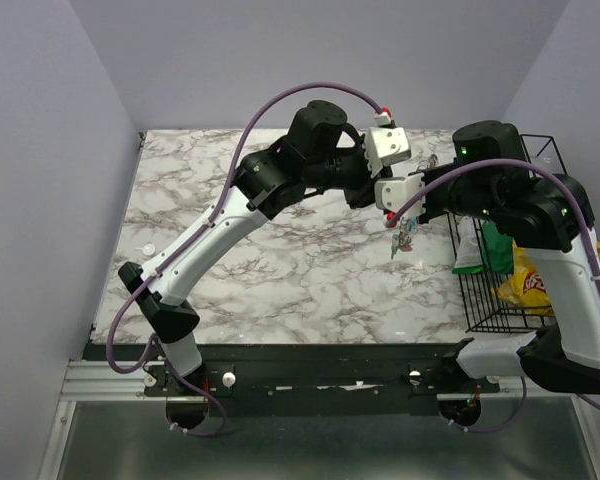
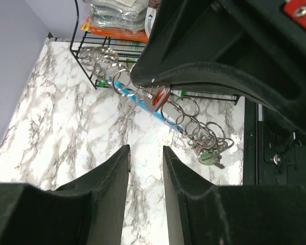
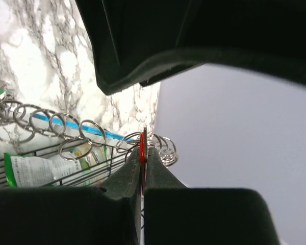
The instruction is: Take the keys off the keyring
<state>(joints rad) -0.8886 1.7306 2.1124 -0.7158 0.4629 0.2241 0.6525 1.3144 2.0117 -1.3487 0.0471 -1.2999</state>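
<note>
Desk (image 1: 280,260), white marble pattern with grey veins. Black wire basket (image 1: 468,300) standing at right edge of desk. In basket: yellow crisp bag (image 1: 528,285), green-and-white packet (image 1: 470,255), orange packet (image 2: 112,28) under clear-wrapped grey bundle (image 2: 117,9). Small white cap (image 1: 148,248) near left edge of desk, well apart from basket. Pale lilac walls (image 1: 40,200) on three sides. Grooved metal rail (image 1: 90,378) along near edge.

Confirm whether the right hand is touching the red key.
Touching. The right wrist view shows the right hand shut on the red key, its edge pinched between the jaws.

marbled table (image 1: 280,270), pale lilac walls (image 1: 40,200)
</note>
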